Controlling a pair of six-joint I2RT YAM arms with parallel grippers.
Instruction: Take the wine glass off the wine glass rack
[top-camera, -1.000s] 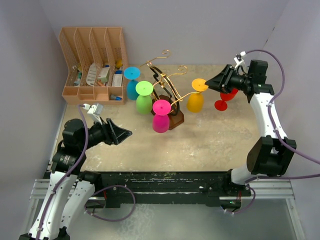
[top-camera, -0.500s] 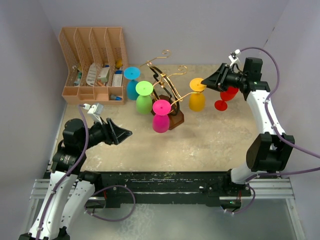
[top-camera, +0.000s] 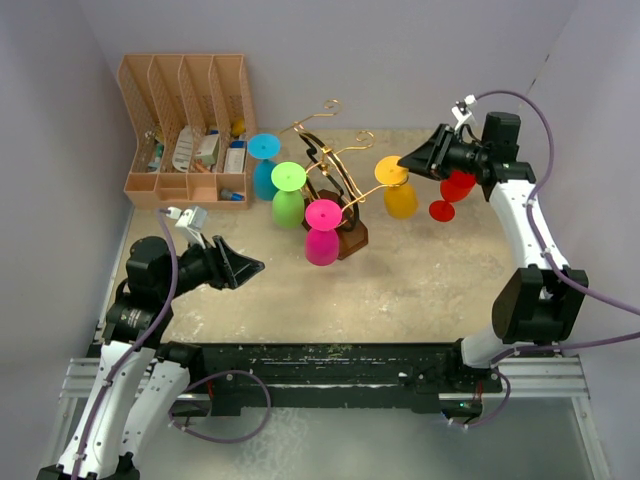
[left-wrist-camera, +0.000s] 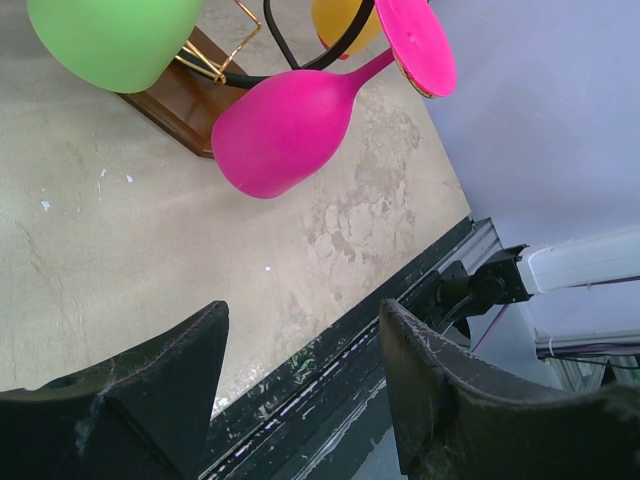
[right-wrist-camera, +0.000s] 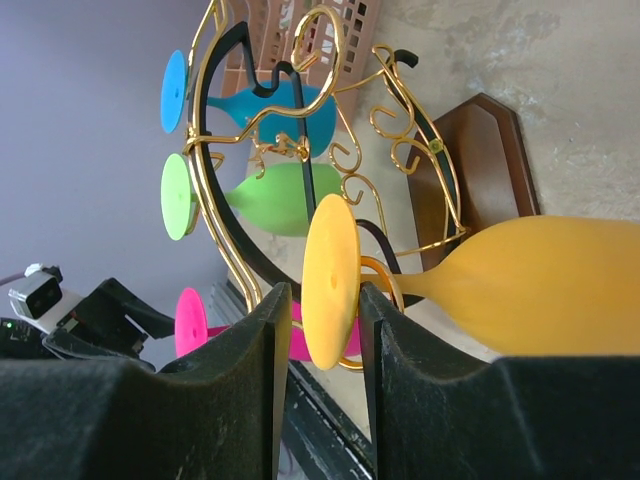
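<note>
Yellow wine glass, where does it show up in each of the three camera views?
Top external: yellow wine glass right of centre, beside the right end effector.
Left wrist: only a sliver at the top edge, beside the pink glass.
Right wrist: lower right, lying sideways, foot between the fingers.
Shared landmark: the pink glass.

We see the yellow wine glass (top-camera: 401, 200) hanging bowl-down, tilted, its foot at the tip of a curled arm of the gold wire rack (top-camera: 340, 185), upright on its brown base.
</note>
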